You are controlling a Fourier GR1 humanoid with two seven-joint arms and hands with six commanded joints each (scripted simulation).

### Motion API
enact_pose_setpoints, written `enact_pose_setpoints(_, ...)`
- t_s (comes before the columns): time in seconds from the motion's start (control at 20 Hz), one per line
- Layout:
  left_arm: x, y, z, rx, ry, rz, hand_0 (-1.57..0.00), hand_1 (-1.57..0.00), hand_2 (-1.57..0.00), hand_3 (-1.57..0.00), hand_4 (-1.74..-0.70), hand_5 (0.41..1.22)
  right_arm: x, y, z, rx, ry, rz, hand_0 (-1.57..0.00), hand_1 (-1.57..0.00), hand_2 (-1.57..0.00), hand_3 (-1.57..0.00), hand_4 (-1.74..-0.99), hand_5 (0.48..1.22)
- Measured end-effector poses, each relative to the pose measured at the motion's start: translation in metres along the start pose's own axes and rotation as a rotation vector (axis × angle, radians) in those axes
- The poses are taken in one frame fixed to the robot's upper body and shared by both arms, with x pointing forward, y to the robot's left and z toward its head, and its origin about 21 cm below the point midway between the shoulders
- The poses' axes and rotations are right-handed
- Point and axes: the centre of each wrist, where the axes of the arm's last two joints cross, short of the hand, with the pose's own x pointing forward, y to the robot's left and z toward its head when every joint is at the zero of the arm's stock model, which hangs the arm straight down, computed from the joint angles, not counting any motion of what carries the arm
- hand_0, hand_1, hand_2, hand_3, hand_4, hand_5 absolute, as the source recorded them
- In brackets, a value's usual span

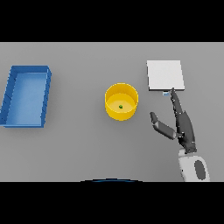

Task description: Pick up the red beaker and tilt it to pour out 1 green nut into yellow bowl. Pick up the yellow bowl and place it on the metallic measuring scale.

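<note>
Right hand (183,127) released, fingertips at scale (165,75) edge, yellow bowl (121,102) with green nut (120,106) apart.

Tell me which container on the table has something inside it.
The round yellow bowl in the middle: a green nut lies in it. The rectangular blue tray at left holds nothing.

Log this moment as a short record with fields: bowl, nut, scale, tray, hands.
bowl: yellow bowl upright on the table, mid-scene
nut: one green nut inside the bowl
scale: metallic measuring scale, nothing on it, to the bowl's right
tray: blue tray at far left
right hand: open, between bowl and scale, holding nothing
left hand: not in view
</note>
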Motion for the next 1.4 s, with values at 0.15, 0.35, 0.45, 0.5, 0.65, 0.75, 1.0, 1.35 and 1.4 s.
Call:
enact_pose_setpoints(0.15, -0.029, -0.017, 0.026, 0.012, 0.102, 0.059, -1.57, -1.57, -1.57, -1.45, -1.74, 1.221, 0.002, 0.000, 0.001, 0.007, 0.008, 0.010, 0.00, 0.00, 0.00, 0.00, -1.206, 0.657)
enact_pose_setpoints(0.35, -0.057, -0.045, 0.064, -0.008, 0.167, 0.104, -1.57, -1.57, -1.57, -1.45, -1.74, 1.221, 0.003, -0.001, 0.001, 0.010, 0.008, 0.015, 0.00, 0.00, 0.00, 0.00, -1.218, 0.664)
enact_pose_setpoints(0.45, -0.067, -0.055, 0.075, -0.015, 0.214, 0.128, -1.57, -1.57, -1.57, -1.49, -1.74, 1.221, 0.004, 0.000, -0.003, 0.007, 0.020, 0.020, 0.00, 0.00, 0.00, 0.00, -1.216, 0.664)
enact_pose_setpoints(0.5, -0.069, -0.057, 0.079, -0.015, 0.217, 0.131, -1.57, -1.57, -1.57, -1.51, -1.74, 1.221, 0.001, -0.001, 0.001, 0.011, 0.014, 0.021, 0.00, 0.00, 0.00, 0.00, -1.217, 0.666)
enact_pose_setpoints(0.65, -0.073, -0.067, 0.087, -0.028, 0.249, 0.145, -1.57, -1.57, -1.57, -1.54, -1.74, 1.117, 0.003, -0.002, 0.001, 0.015, 0.001, 0.025, 0.00, 0.00, 0.00, 0.00, -1.207, 0.665)
enact_pose_setpoints(0.75, -0.080, -0.070, 0.091, -0.032, 0.269, 0.140, -1.57, -1.57, -1.57, -1.55, -1.74, 0.967, 0.004, 0.001, 0.003, 0.010, 0.000, 0.024, 0.00, 0.00, 0.00, 0.00, -1.205, 0.664)
enact_pose_setpoints(1.0, -0.080, -0.068, 0.101, -0.193, 0.255, 0.073, -1.17, -0.94, -0.96, -0.90, -1.12, 0.778, 0.003, 0.004, 0.002, 0.014, 0.002, 0.008, 0.00, 0.00, 0.00, 0.00, -1.187, 0.664)
enact_pose_setpoints(1.35, -0.081, -0.055, 0.104, -0.352, 0.245, 0.039, -0.24, -0.20, -0.20, -0.19, -0.82, 0.684, 0.005, -0.001, 0.010, 0.008, -0.004, 0.023, 0.00, 0.00, 0.00, 0.00, -1.187, 0.666)
enact_pose_setpoints(1.4, -0.078, -0.058, 0.102, -0.356, 0.240, 0.048, -0.19, -0.16, -0.16, -0.15, -0.80, 0.679, 0.004, 0.001, 0.009, 0.007, 0.007, 0.024, 0.00, 0.00, 0.00, 0.00, -1.188, 0.668)
